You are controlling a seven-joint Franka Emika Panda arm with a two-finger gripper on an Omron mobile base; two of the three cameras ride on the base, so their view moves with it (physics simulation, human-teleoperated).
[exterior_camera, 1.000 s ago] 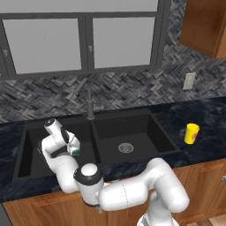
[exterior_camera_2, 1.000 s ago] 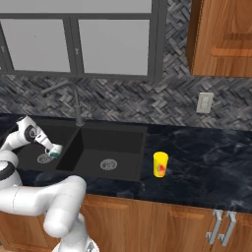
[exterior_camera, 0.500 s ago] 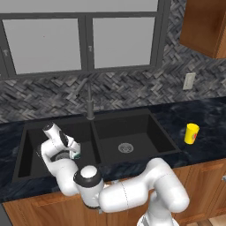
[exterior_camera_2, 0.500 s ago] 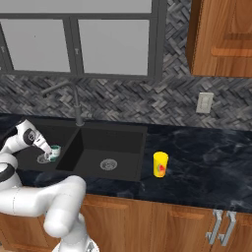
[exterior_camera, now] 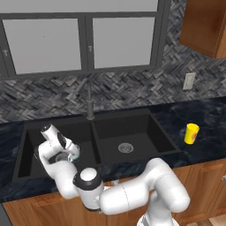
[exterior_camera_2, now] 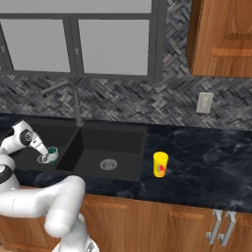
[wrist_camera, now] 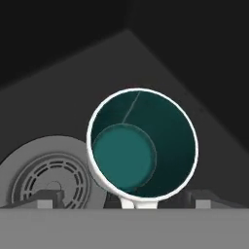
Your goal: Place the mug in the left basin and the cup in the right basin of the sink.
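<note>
Now the tool [wrist_camera: 124, 199] has spread wide, letting go of the mug [wrist_camera: 142, 148], which sits beside the left basin's [exterior_camera: 31, 145] drain [wrist_camera: 48, 170]. Half done, likely; the cup [exterior_camera: 191, 133] waits on the counter [exterior_camera: 207, 119], right of the sink [exterior_camera: 145, 128].

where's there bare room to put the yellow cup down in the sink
The right basin is bare around its drain, so there is room between the divider and the counter side where the cup stands. The left basin is crowded: the mug, its drain and the open end effector sit together.
</note>
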